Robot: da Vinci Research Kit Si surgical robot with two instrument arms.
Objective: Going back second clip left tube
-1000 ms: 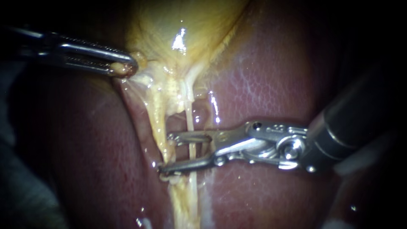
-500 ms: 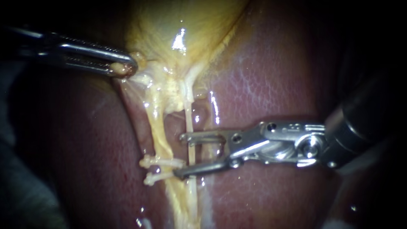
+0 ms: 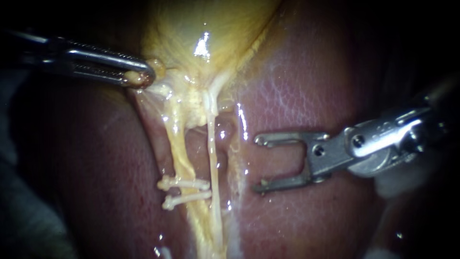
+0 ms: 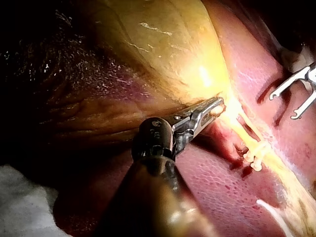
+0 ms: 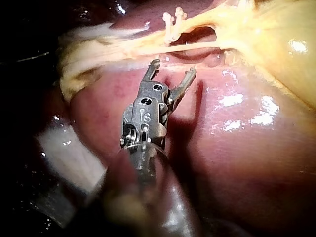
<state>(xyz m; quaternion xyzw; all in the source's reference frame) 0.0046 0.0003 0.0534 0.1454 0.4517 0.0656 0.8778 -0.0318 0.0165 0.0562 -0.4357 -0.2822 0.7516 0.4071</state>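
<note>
**Standing open beside a twice-clipped tube**

Spreading wide and gripping nothing, the jaws of the right instrument [image 3: 261,164] are hanging over the bare liver [image 3: 297,96], with a clear gap showing between them. Their tips are pointing at the tubes, and their long axis is lying crosswise to both strands.

Just ahead of the tips, the thin right tube [image 3: 212,153] is running down the field, apart from the metal. Beyond it the thicker, yellow left tube [image 3: 178,144] is carrying two white clips [image 3: 186,190]. These are sitting side by side across it, low on its length. Which of the pair is the second one I cannot tell.

The right instrument is the nearer of the two to the clips. By my judgement, backing straight out along its own shaft would be taking it away from both tubes without crossing either. In the right wrist view, the clips are lying ahead of the open jaws, with the thin strand in between.

Farther up, the left instrument [image 3: 139,76] is pinching a fold at the neck of the gallbladder [image 3: 191,29], with both jaws closing on the tissue. It is holding well apart from the clips.

No brand or label is showing on the tissue or the clips.
</note>
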